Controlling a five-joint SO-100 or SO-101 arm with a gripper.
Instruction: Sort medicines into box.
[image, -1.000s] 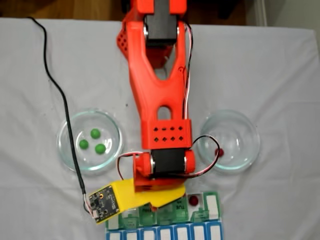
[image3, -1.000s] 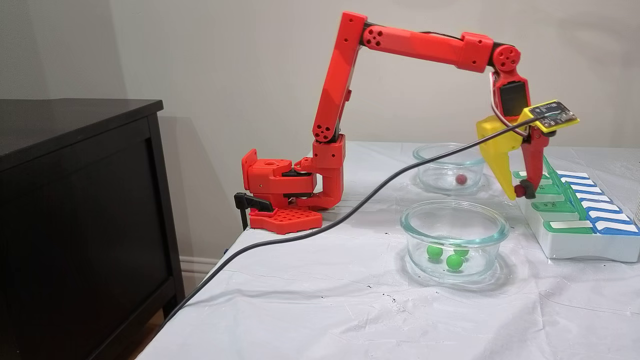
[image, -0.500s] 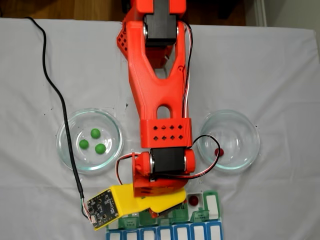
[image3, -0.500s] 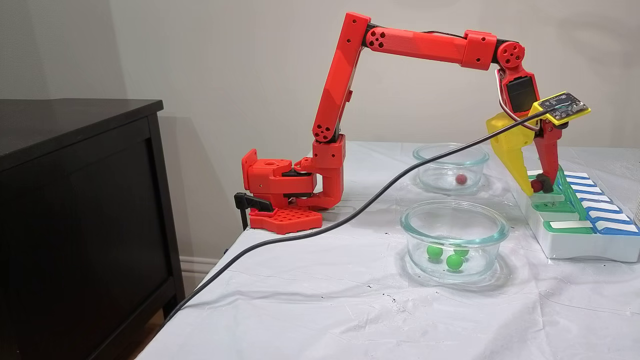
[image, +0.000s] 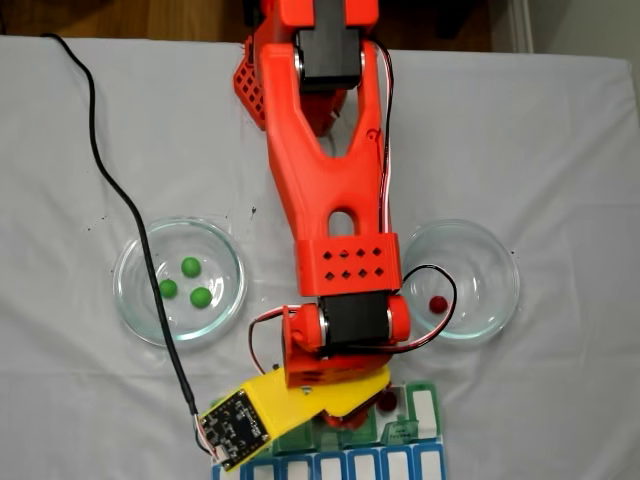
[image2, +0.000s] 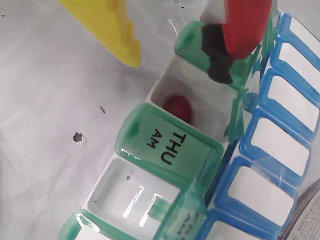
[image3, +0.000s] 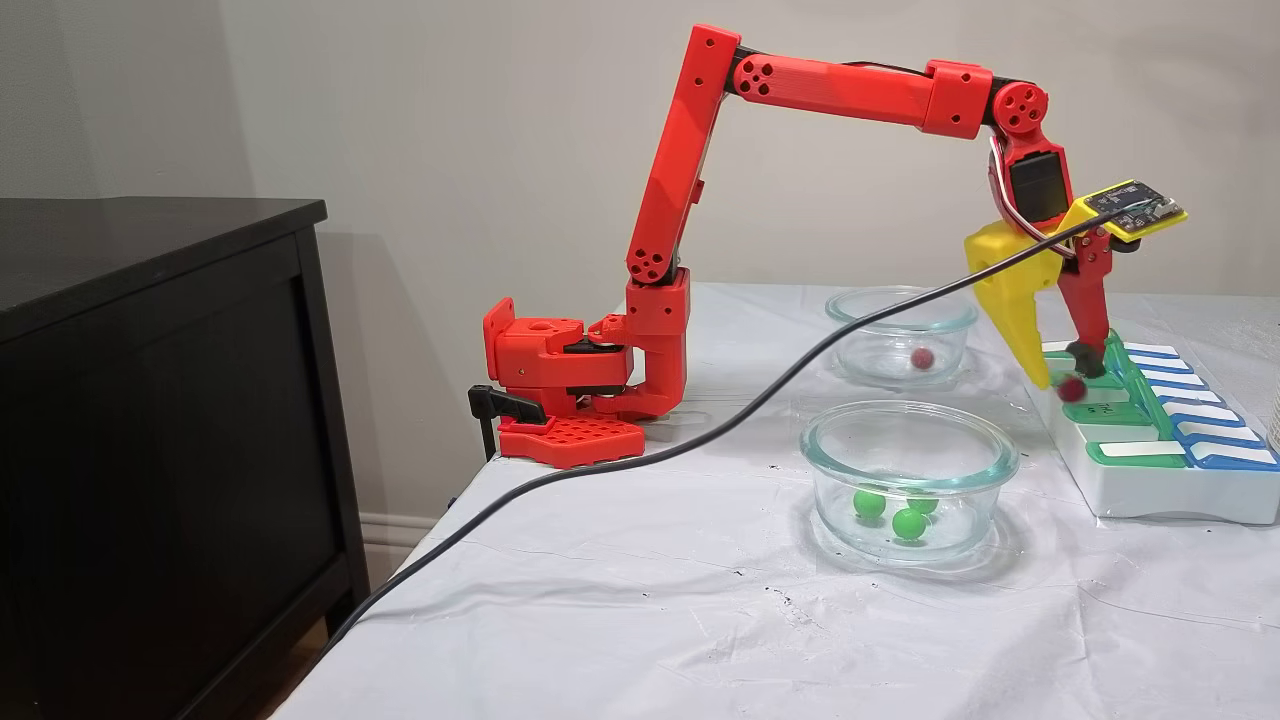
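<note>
Hovering over the box, the gripper is being held with its jaws apart and nothing between them.

A red ball is lying in an uncovered compartment beside the THU lid, just beneath the yellow finger and the red finger. Another red ball is resting in the far glass dish, while three green balls are sitting together in the near glass dish, both dishes being set on the white cloth.

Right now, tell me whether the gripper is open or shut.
Open. In the wrist view the yellow finger and red finger stand apart, and a red ball lies in the box below.
</note>
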